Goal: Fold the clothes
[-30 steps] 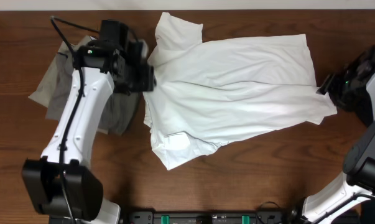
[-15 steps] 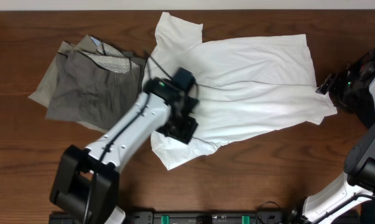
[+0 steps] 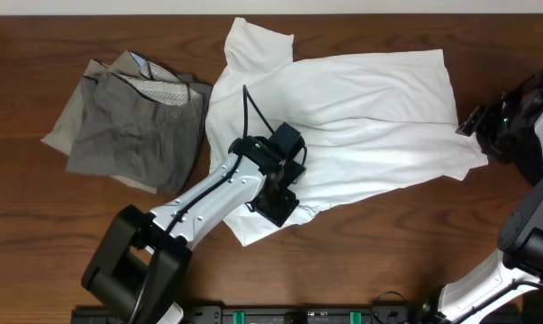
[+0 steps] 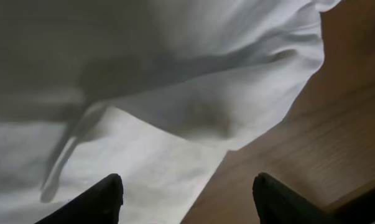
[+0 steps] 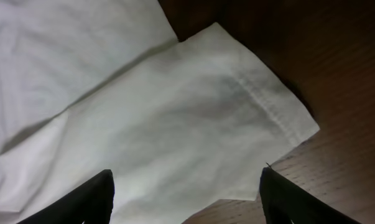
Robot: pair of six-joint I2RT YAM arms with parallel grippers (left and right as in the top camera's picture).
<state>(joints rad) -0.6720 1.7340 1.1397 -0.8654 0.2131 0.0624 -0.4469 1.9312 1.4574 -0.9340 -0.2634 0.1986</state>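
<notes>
Plain white short-sleeved cotton T-shirt (image 3: pixel 361 108) spread unfolded across wooden surface (image 3: pixel 388 252); left tool (image 4: pixel 187 202) open over near sleeve (image 3: pixel 248 225), right tool (image 5: pixel 187 193) open over hem corner (image 5: pixel 280 118) near right edge; next, likely: descend, pinch, fold.

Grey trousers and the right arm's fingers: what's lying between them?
The big white T-shirt, spread on the table, with the left arm stretched over it. Overhead view shows it.

1. The surface (image 3: pixel 361 243) is dark brown wood, its grain running left to right; up close in the left wrist view it looks lighter and streaked.
2. A pale strip (image 3: pixel 118 4) runs along its far edge.
3. A black bar (image 3: pixel 280 315) with green fittings (image 3: pixel 240 317) sits at its near edge.
</notes>
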